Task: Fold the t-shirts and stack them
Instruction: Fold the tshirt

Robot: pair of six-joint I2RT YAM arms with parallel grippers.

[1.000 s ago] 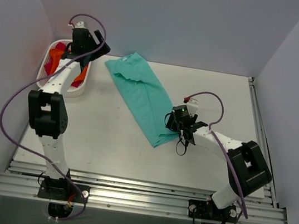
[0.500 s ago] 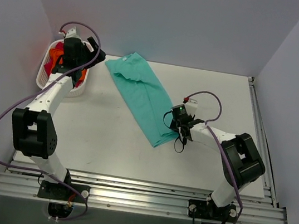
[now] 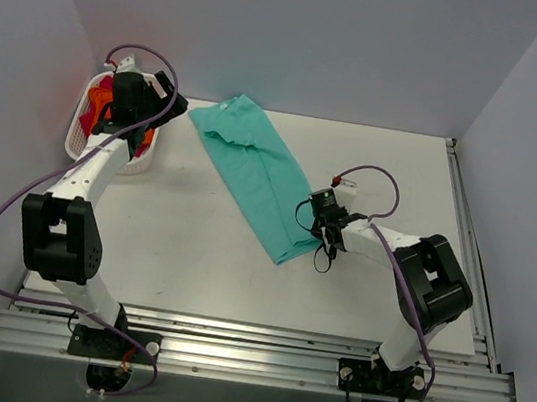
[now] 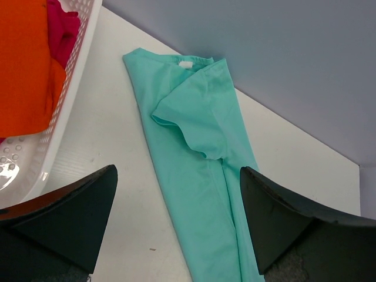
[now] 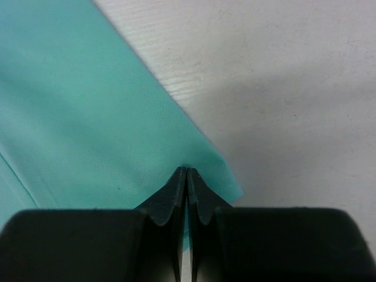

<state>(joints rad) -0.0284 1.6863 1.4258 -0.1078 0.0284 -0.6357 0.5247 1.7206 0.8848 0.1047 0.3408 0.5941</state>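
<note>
Teal-green soft cloth short-sleeved t-shirt (image 3: pixel 252 173): doubled lengthwise into a long strip, flat and diagonal on the white tabletop (image 3: pixel 189 260); collar end far and left, near the basket, hem end near and right; one sleeve lies folded in on top
Bright orange soft cloth t-shirt (image 4: pixel 23 64): bunched inside the white plastic lattice basket (image 4: pixel 64 100) at the far left of the tabletop, not yet touched
Magenta-red soft cloth t-shirt (image 4: pixel 61 26): crumpled in the same basket, against the orange one
Right jaws: pressed together, tips down on the hem-end corner of the teal strip; from the wrist view I cannot tell whether any cloth is caught between them
Left jaws: spread wide, holding nothing, hanging above the basket's inner rim and looking along the teal strip from its collar end
Step in hand (judgement): straightening of the teal strip, hem end to be drawn flat to the right, away from the collar
Doing it well: confirm both layers of the corner are pinched before pulling; keep the cloth flat on the tabletop; pull only enough to straighten the strip so the edges lie flush
Second arm: left jaws are well placed to press the collar end so the strip does not drag
Risk: only one corner is gripped, so the free hem corner may lag and skew the strip
Progress (judgement): early, with one tee half folded and two waiting in the basket
</note>
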